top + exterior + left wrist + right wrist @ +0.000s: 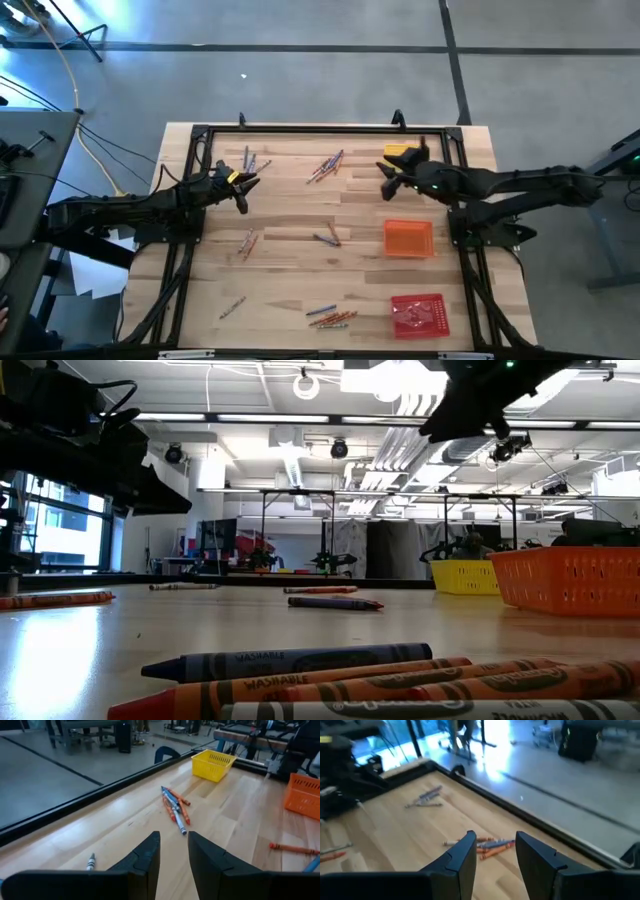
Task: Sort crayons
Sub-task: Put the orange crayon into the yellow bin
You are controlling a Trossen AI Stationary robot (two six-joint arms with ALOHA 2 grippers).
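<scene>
**High view: both arms over the far half of the table, crayons scattered in clusters**

High view, table point(290, 215) of pale wood with a dark frame along its edges. Crayons lie in loose groups: one bunch point(327, 166) near the middle of the far edge, a few greys point(250, 161) toward the far left corner, a pair point(247, 243) left of centre, a pair point(327, 238) at centre, strays point(232, 307) near the near left corner, and a mixed bundle point(330, 318) at the near edge.

Trays run down the right side: yellow tray point(401, 156) by the far right corner, orange tray point(409, 239) midway, red tray point(419, 314) at the near right corner. Bare wood lies between the clusters, widest across the middle band.

Left gripper point(243, 190) hangs over the left side, near the grey crayons; its wrist view shows the fingers point(146, 860) parted by a narrow gap, nothing between them, the far-edge bunch point(175, 806) well ahead. Right gripper point(387, 182) hovers just beside the yellow tray; its fingers point(460, 855) stand apart and empty, same bunch point(485, 845) ahead of them.

Low view: blue and orange crayons point(380, 680) fill the near edge.
</scene>
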